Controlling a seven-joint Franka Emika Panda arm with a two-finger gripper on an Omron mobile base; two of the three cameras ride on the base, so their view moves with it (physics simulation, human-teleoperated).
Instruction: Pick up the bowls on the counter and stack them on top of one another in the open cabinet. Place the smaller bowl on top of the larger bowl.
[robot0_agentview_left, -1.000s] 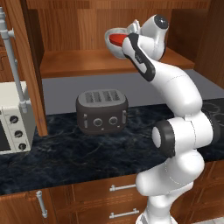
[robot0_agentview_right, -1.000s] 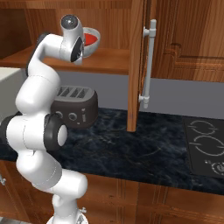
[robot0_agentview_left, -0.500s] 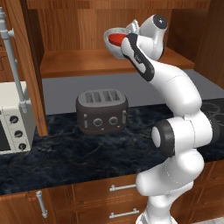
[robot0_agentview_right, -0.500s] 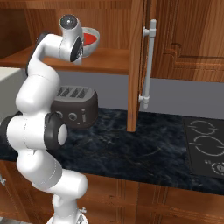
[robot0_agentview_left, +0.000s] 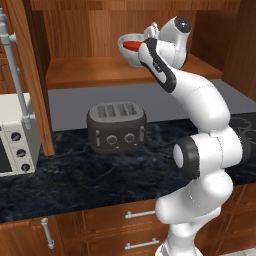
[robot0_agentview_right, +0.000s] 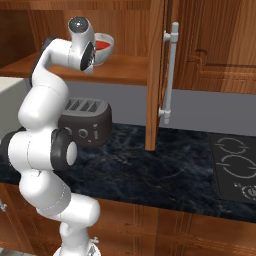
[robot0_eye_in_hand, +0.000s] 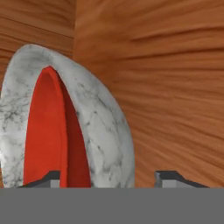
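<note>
no readable text, labels or numbers anywhere

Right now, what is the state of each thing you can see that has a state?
red bowl: nested inside the speckled bowl
speckled bowl: in the open cabinet, holding the red bowl
open cabinet: door open
gripper: jaws open, one tip at the bowls, the other apart
toaster: upright on the counter, slots empty

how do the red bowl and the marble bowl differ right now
The red bowl is plain glossy red; the marble bowl is white-grey with dark veins. The red bowl is smaller and sits nested inside the marble bowl, whose rim rings it. The marble bowl rests on the cabinet shelf; the red one rests in it. Both are round and sit by the pincer.
</note>
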